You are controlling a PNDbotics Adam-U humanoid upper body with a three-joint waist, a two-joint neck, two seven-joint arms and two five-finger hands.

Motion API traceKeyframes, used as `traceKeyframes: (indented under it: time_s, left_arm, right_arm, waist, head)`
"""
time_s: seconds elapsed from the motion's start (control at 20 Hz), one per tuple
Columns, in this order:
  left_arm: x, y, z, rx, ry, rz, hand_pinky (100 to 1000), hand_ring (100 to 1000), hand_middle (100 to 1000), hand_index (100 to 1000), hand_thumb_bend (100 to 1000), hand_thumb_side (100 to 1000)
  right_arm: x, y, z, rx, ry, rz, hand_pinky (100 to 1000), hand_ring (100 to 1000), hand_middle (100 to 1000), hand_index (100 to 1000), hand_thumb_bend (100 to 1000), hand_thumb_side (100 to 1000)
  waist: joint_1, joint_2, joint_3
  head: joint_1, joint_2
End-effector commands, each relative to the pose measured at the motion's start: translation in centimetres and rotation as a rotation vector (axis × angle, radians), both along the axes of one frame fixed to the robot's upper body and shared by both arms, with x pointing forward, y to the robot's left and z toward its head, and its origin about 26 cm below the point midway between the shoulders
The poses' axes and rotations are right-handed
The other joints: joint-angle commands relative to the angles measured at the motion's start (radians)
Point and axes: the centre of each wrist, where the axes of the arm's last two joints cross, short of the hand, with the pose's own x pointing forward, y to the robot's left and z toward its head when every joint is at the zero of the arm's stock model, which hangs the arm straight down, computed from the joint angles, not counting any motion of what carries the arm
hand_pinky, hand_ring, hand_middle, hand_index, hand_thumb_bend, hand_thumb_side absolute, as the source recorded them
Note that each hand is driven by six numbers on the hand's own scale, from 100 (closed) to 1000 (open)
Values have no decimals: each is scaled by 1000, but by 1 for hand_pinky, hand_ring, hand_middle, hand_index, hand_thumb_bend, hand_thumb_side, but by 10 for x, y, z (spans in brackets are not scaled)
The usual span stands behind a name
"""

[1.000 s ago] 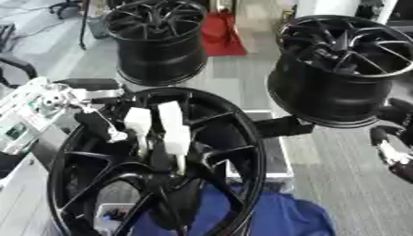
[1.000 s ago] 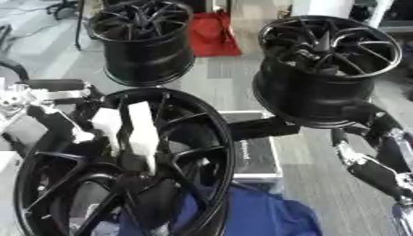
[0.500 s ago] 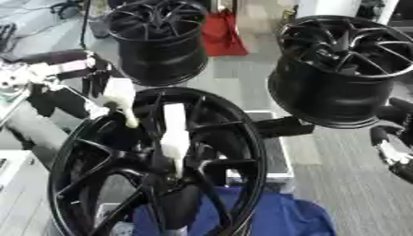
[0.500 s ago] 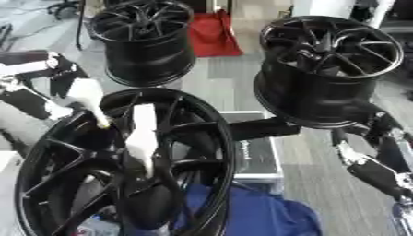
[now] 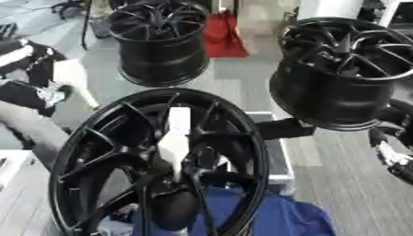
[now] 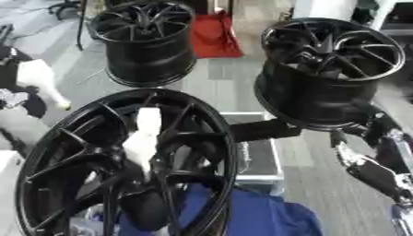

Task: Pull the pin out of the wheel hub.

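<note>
Grey floor behind; left hand (image 6: 24, 87) blurred, grasping white pin (image 6: 38, 80); right hand (image 6: 367, 159) grip unreadable; wheel hub (image 5: 161, 166) cropped below.

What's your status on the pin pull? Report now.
Left robot hand holds one white pin, clear of the wheel hub. Second white pin sits in the hub. Right robot hand idle, open, lower right.
</note>
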Motion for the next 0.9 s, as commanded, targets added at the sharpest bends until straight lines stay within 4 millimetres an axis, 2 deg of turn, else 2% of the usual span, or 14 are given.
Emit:
traceKeyframes:
  time_s: [0.05, 0.15, 0.25, 0.3, 0.35, 0.4, 0.45, 0.55, 0.65, 0.75, 0.8, 0.85, 0.9]
  left_arm:
    - [-7, 35, -1, 7, -19, 142, 491, 498, 476, 622, 167, 186]
    - [-12, 53, -20, 4, 14, 223, 512, 522, 505, 653, 224, 198]
    - [-19, 70, -44, -1, 66, 296, 557, 582, 580, 724, 309, 252]
    - [-23, 77, -55, -9, 93, 324, 557, 582, 580, 723, 325, 263]
    - [-28, 83, -66, -15, 112, 349, 598, 644, 647, 772, 453, 363]
    - [-32, 88, -74, -16, 129, 370, 629, 685, 698, 813, 512, 417]
    - [-37, 92, -83, -20, 144, 386, 707, 766, 791, 887, 646, 543]
    - [-45, 100, -98, -28, 162, 428, 765, 825, 842, 925, 751, 645]
    - [-53, 107, -109, -49, 164, 472, 776, 846, 866, 944, 813, 699]
    - [-58, 111, -117, -83, 135, 512, 755, 818, 833, 918, 773, 733]
    - [-59, 109, -118, -108, 95, 522, 751, 808, 817, 900, 716, 732]
    - [-59, 106, -118, -140, 44, 525, 742, 795, 797, 882, 621, 718]
    - [-58, 100, -118, -188, -25, 518, 734, 787, 784, 871, 573, 705]
  right_arm:
    - [2, -4, 10, -17, -31, -10, 779, 851, 779, 898, 263, 240]
    - [1, -5, 10, -16, -31, -13, 779, 851, 779, 898, 263, 239]
    - [2, -5, 11, -16, -34, -13, 779, 851, 779, 898, 262, 239]
    - [2, -5, 12, -17, -37, -12, 779, 851, 779, 898, 262, 240]
    - [3, -4, 12, -17, -40, -12, 779, 851, 779, 898, 262, 241]
    - [3, -5, 13, -17, -42, -13, 779, 851, 779, 898, 262, 240]
    - [3, -5, 13, -17, -42, -15, 779, 851, 779, 898, 263, 240]
    - [3, -5, 13, -16, -42, -17, 779, 851, 779, 898, 263, 240]
    - [3, -5, 13, -16, -42, -17, 779, 851, 779, 898, 262, 240]
    - [3, -5, 14, -16, -44, -18, 779, 850, 779, 898, 262, 240]
    - [3, -5, 13, -14, -45, -21, 779, 850, 779, 898, 262, 240]
    - [3, -5, 13, -12, -45, -22, 779, 851, 779, 898, 262, 240]
    - [3, -5, 13, -11, -44, -22, 779, 851, 779, 898, 261, 241]
  waist:
    - [0, -6, 2]
    - [-1, -4, 4]
    - [-3, -1, 6]
    - [-5, 1, 7]
    - [-7, 2, 7]
    - [-8, 2, 8]
    - [-9, 3, 8]
    - [-9, 4, 10]
    - [-10, 5, 13]
    - [-11, 6, 14]
    - [-11, 6, 14]
    - [-12, 7, 15]
    - [-14, 6, 15]
  head:
    - [-5, -17]
    - [-7, -17]
    - [-10, -19]
    - [-12, -20]
    - [-13, -21]
    - [-13, -21]
    - [-12, -21]
    - [-13, -20]
    - [-14, -20]
    - [-14, -21]
    - [-14, -22]
    - [-14, -22]
    - [-13, -20]
